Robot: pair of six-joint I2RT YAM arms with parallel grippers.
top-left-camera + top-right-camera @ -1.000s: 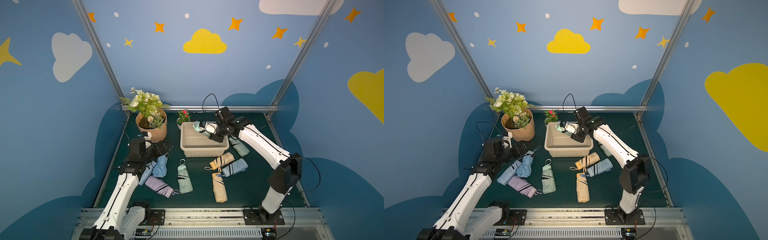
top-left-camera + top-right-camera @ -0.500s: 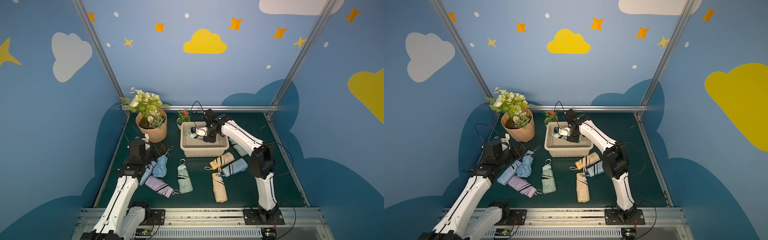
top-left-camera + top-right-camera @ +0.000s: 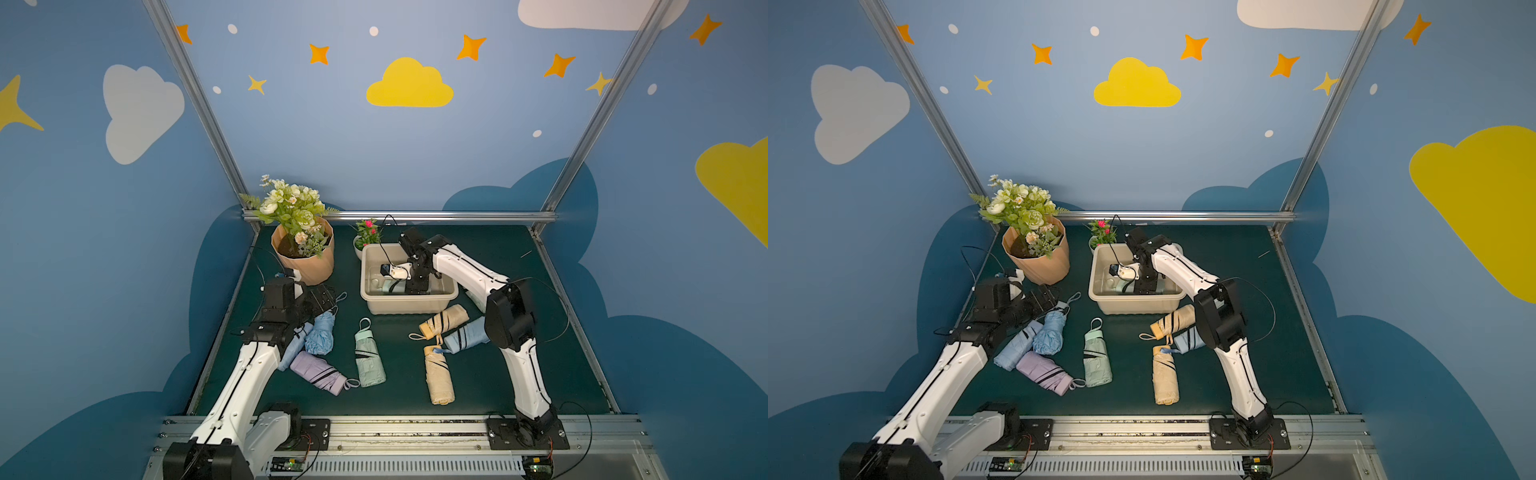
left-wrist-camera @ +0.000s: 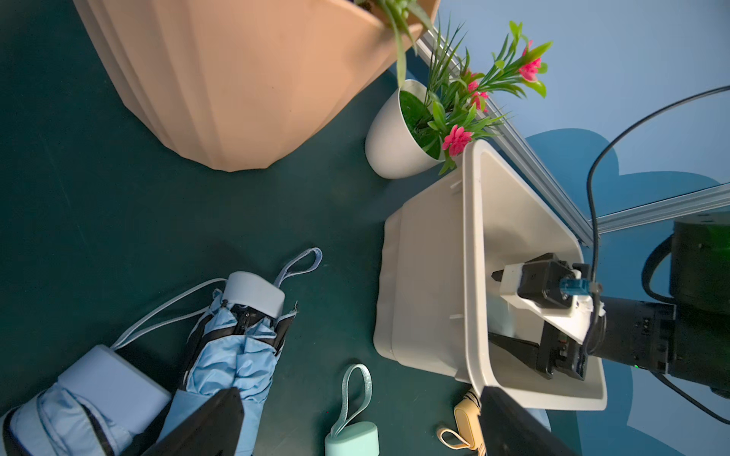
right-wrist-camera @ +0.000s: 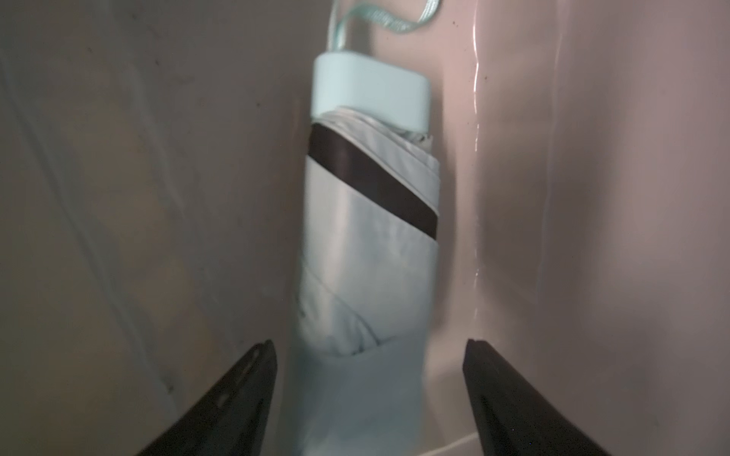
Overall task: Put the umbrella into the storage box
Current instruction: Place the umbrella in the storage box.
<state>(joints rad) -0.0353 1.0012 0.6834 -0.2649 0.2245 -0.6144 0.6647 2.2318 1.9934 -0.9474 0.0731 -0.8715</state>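
**Umbrella released inside storage box**

The right gripper (image 5: 370, 343) was clamped on the mint-green folded umbrella (image 5: 367, 221) over the box a second ago. It now sits low inside the beige storage box (image 3: 409, 306) with its jaws parted. Judgement: this item is delivered, and withdrawal is the step due. The umbrella lies on the box floor between the spread fingers, clear of both, its handle end pointing away from the claw.

The umbrella (image 5: 367, 244) is lying inside the storage box (image 3: 409, 306). A flower pot (image 3: 305, 268) is standing left of it, with other umbrellas (image 3: 370, 363) lying in front.
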